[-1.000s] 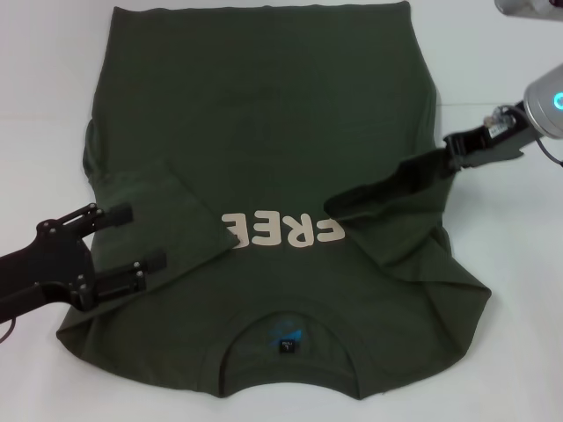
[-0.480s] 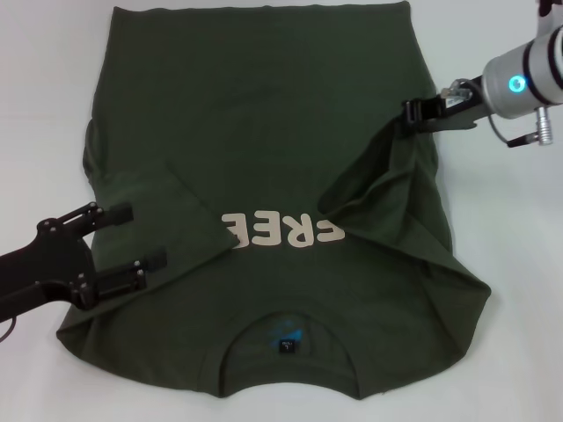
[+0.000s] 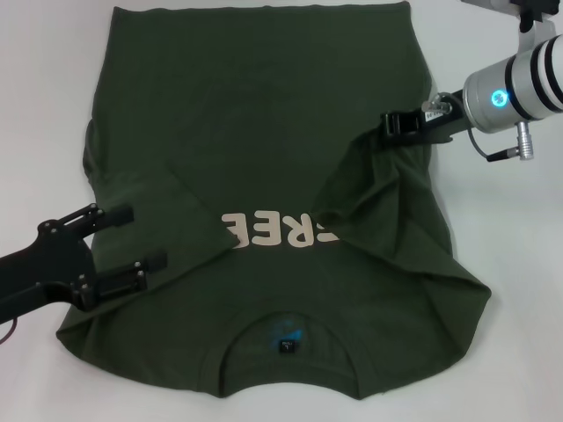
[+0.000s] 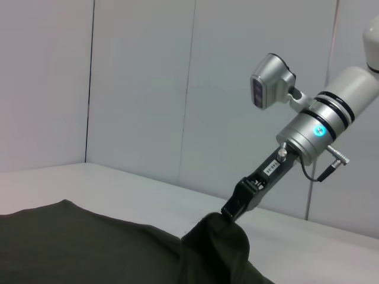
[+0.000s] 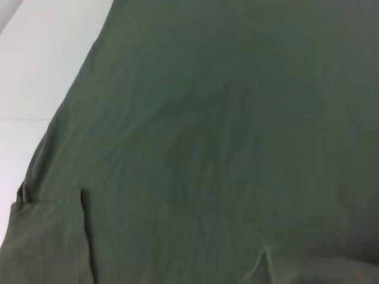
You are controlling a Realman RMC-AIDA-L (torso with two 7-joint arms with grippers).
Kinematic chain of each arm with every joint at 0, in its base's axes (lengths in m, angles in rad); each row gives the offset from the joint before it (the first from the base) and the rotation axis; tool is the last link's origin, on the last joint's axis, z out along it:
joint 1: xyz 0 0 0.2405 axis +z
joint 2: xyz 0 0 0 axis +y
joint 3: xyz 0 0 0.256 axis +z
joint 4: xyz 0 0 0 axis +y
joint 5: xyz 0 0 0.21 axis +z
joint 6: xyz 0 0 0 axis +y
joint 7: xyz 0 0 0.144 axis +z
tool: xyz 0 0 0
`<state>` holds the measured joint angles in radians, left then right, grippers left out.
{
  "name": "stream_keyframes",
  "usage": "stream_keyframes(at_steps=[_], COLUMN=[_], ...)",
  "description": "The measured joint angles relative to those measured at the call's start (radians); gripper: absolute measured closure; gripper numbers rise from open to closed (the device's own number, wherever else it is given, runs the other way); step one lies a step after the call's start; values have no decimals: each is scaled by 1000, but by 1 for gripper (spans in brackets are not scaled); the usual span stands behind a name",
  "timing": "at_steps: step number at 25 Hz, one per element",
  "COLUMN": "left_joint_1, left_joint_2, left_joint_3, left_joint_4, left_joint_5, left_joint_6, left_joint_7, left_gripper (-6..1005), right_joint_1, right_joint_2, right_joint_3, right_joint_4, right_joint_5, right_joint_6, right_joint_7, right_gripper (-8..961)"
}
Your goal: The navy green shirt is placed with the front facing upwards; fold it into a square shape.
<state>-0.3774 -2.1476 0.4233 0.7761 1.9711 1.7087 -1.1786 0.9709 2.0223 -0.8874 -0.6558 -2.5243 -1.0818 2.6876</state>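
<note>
The navy green shirt (image 3: 264,114) lies front up on the white table, collar and neck label (image 3: 287,345) nearest me. Its cream lettering (image 3: 280,230) is partly covered on both sides. The left sleeve is folded in over the chest. My right gripper (image 3: 387,123) is shut on the right sleeve and holds that cloth lifted over the shirt's right side; the left wrist view shows it too (image 4: 228,212), cloth hanging from its tip. My left gripper (image 3: 132,239) rests open over the folded left sleeve. The right wrist view is filled by green fabric (image 5: 225,148).
White table (image 3: 501,290) surrounds the shirt on all sides. A pale wall (image 4: 136,89) stands behind the table's far edge in the left wrist view.
My right gripper has carried the right sleeve farther from me and inward over the shirt body, and the fold now covers more of the lettering. The left arm has not moved.
</note>
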Motion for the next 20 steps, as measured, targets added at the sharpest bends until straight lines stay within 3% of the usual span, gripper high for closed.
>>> stream_keyframes(at_steps=[4,9,11,17,20], left_joint_1=[-2,-3,-3,-6,-17], left_joint_2=[0,0,0,2,16], left_joint_3=[0,0,0,0,0], left_joint_4=[-1,-2,-2,-3,-3], left_joint_5=[0,0,0,-5,-9], left_joint_6=[0,0,0,1,0], left_joint_7=[-2,-6,-7,-63,-210], left_gripper=[164,164,164,164,164], right_joint_1=[-5,-25,-41,-88,-133], right_joint_2=[-1,-4,-13,-35,-53], right_joint_3=[5,8,10,19,42], right_joint_4=[5,6,7,3,-2], right_joint_5=[3,63,127,236,305], right_joint_6=[-4,0,2,-17,-59], right_joint_7=[-16,-57,-79,-125,-168], right_gripper=[951,770,528,343,290])
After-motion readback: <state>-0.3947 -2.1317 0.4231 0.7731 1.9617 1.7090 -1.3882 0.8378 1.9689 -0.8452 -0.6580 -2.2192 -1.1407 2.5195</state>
